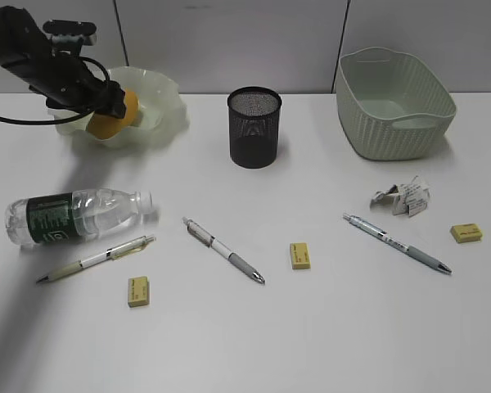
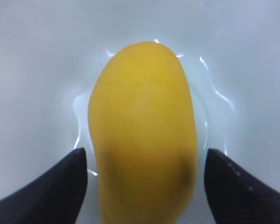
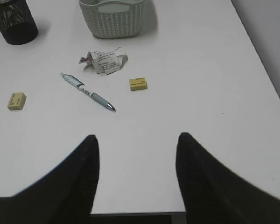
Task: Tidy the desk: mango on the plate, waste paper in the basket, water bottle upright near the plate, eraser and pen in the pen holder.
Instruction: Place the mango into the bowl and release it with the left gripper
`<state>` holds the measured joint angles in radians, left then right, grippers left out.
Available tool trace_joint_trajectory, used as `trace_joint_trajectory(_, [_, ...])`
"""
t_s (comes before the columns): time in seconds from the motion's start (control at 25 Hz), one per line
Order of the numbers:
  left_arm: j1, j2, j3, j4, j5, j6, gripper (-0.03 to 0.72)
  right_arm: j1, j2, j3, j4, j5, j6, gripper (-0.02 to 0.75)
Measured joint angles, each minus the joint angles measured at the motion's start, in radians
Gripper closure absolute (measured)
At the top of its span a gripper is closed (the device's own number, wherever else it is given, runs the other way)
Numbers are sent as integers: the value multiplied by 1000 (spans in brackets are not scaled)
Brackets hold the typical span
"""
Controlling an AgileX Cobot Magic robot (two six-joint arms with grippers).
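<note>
The yellow mango (image 1: pixel 114 124) (image 2: pixel 142 135) lies in the pale green wavy-rimmed plate (image 1: pixel 159 98) (image 2: pixel 32 70) at the back left. My left gripper (image 1: pixel 113 108) (image 2: pixel 145 161) straddles it, open, with a thin gap on each side. The water bottle (image 1: pixel 78 214) lies on its side at the left. The black mesh pen holder (image 1: pixel 254 127) (image 3: pixel 13 21) stands at the middle back and the basket (image 1: pixel 395 102) (image 3: pixel 114 21) at the back right. The waste paper (image 1: pixel 403 196) (image 3: pixel 104 61) lies in front of the basket. My right gripper (image 3: pixel 137 142) hangs open and empty over the desk's front edge.
Three pens (image 1: pixel 96 259) (image 1: pixel 223 250) (image 1: pixel 397 243) and three yellow erasers (image 1: pixel 139 291) (image 1: pixel 300 255) (image 1: pixel 466 232) lie scattered across the white desk (image 1: pixel 327 327). The right wrist view shows one pen (image 3: pixel 87 91) and two erasers (image 3: pixel 138 84) (image 3: pixel 16 101).
</note>
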<state>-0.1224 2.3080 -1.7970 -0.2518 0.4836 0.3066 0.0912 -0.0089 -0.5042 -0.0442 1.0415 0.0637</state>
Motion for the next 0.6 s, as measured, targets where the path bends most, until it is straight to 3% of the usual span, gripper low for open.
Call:
trace_joint_trajectory(0.24, [0,-76,0,-1,83,0,99,0,0,0,0,0,0,312])
trace_joint_trajectory(0.6, [0,-195,0,-1,385,0,107,0,0,0,0,0,0,312])
